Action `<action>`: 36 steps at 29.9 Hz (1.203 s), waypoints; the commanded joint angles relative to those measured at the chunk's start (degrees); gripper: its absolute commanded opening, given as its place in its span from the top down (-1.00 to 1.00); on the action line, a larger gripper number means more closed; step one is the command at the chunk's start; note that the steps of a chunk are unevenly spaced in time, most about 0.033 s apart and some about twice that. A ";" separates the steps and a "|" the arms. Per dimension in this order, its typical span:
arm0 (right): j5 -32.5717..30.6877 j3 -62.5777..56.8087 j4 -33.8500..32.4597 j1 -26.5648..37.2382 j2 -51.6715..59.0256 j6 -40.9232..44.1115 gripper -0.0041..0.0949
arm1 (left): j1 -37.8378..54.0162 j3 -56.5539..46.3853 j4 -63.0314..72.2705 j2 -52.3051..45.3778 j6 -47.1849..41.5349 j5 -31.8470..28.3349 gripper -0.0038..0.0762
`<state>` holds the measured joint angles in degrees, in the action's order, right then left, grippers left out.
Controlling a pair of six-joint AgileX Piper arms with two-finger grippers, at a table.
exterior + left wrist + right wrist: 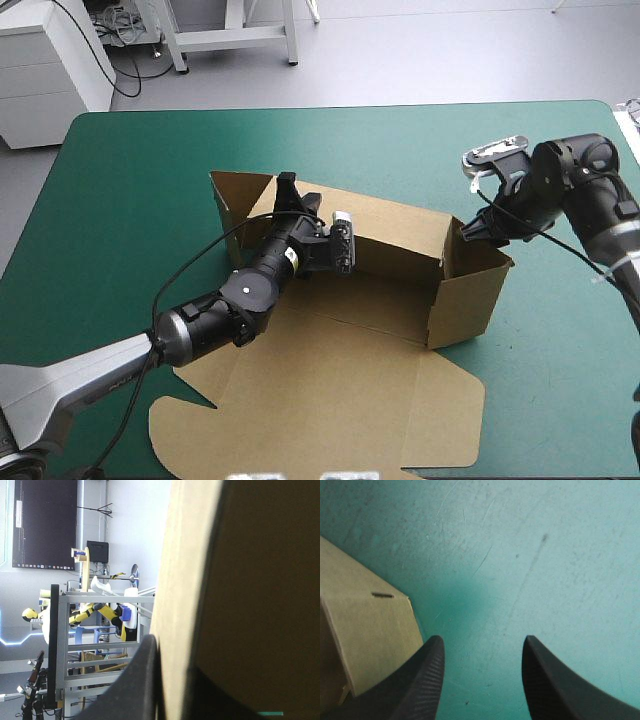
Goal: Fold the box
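The left gripper point(288, 186) has its black fingers pinched almost together on the brown cut-cardboard box point(330, 395). They clamp the raised far wall near the box's 10 o'clock corner, and the left wrist view shows the board's pale edge running between them. The right gripper point(482, 641) holds its fingers wide apart over the bare teal-green table cover point(150, 170), just beside the upright end wall at the box's 3 o'clock side. The box sits mid-table, with its flat lid panel spreading toward 6 o'clock.

Table point(140, 170), teal-green cover point(560, 555), faintly scuffed
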<state>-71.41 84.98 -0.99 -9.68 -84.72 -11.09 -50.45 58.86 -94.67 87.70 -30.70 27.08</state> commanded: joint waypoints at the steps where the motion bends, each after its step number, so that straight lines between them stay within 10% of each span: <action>1: -0.20 -2.86 2.13 0.11 6.20 -1.22 0.02 | 0.00 1.34 0.07 -1.74 -0.84 1.99 0.93; 22: 18.44 -30.34 36.17 0.00 22.23 -28.22 0.03 | 0.00 1.34 0.07 -1.74 -0.84 1.56 0.92; 32: 28.65 -31.17 33.86 -5.59 22.37 -21.21 0.16 | 0.00 1.34 0.07 -1.74 -0.82 0.70 0.92; 36: 31.84 -31.17 18.03 -13.05 22.15 -6.66 0.16 | 0.00 1.34 0.07 -1.74 -0.71 0.70 0.92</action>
<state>-43.69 52.61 24.92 -18.45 -63.61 -27.87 -50.32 58.86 -94.55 87.75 -30.49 27.29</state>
